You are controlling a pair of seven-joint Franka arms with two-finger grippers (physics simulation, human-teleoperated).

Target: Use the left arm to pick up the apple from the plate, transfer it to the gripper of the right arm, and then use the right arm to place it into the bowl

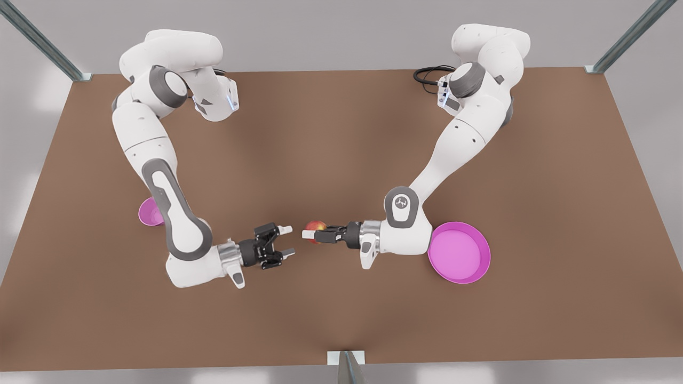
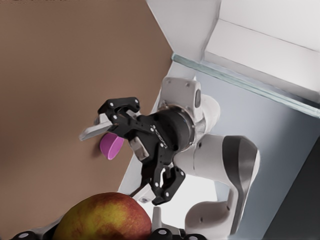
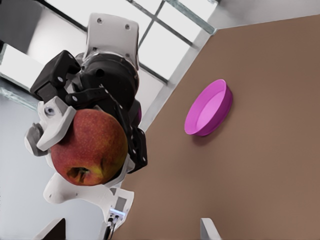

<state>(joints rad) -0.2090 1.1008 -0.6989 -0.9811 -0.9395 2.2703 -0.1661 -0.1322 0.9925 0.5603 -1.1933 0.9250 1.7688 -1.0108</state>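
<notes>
A red-yellow apple (image 1: 317, 228) hangs above the table's middle, and my left gripper (image 1: 312, 233), the arm on the front view's right, is shut on it. In the right wrist view the apple (image 3: 90, 147) sits between that gripper's fingers (image 3: 54, 124). My right gripper (image 1: 287, 240) faces it from the front view's left, open and a short gap away from the apple. The left wrist view has the apple (image 2: 102, 217) close up and the right gripper (image 2: 114, 165) open beyond it. The pink plate (image 1: 459, 253) lies beside the left arm's wrist. The small pink bowl (image 1: 150, 212) is partly hidden behind the right arm.
The brown table (image 1: 341, 320) is bare around the two grippers. Metal frame posts (image 1: 346, 365) stand at the table's front edge and back corners. The plate (image 3: 209, 109) lies flat with nothing in it.
</notes>
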